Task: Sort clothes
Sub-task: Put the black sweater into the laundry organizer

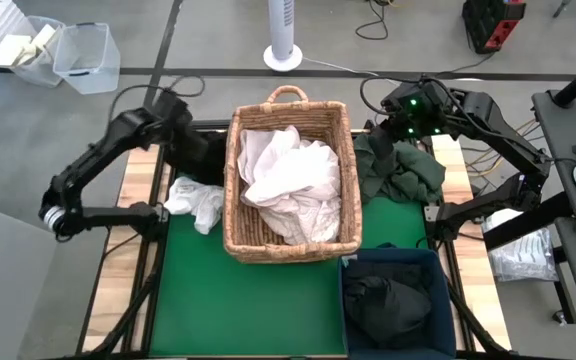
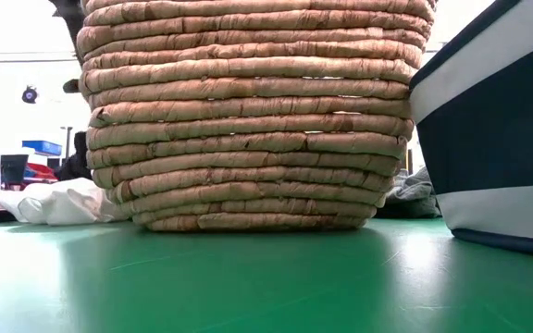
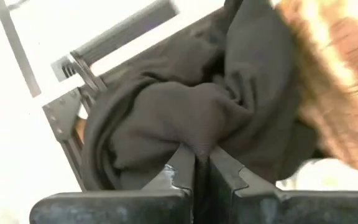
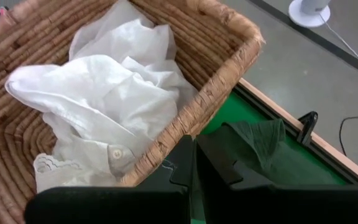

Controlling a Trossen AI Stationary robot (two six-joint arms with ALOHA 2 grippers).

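A tan wicker basket (image 1: 290,240) stands mid-table with white garments (image 1: 293,180) piled in it, also seen in the right wrist view (image 4: 104,93). My left gripper (image 1: 206,152), by the basket's left wall, is shut on a black garment (image 3: 185,106). A white garment (image 1: 194,203) lies crumpled on the green mat below it. My right gripper (image 4: 194,152) is shut at the basket's far right corner, over a dark green garment (image 1: 405,172) heaped on the table. A black garment (image 1: 388,300) lies in the dark blue bin (image 1: 348,275). My left gripper pinches a bunched fold of the black garment (image 3: 199,144) between its two fingertips. The cloth hangs in slack folds beyond the fingers, beside the basket's wall (image 3: 328,74). My right gripper has the dark green cloth (image 4: 260,140) close beside its fingertips; whether it touches it, I cannot tell.
The basket fills the low view (image 2: 248,111), with the blue bin's wall (image 2: 498,139) to its right. Bare green mat (image 1: 248,310) lies near the front edge. Off the table stand plastic boxes (image 1: 68,55), a white fan base (image 1: 283,55) and cables.
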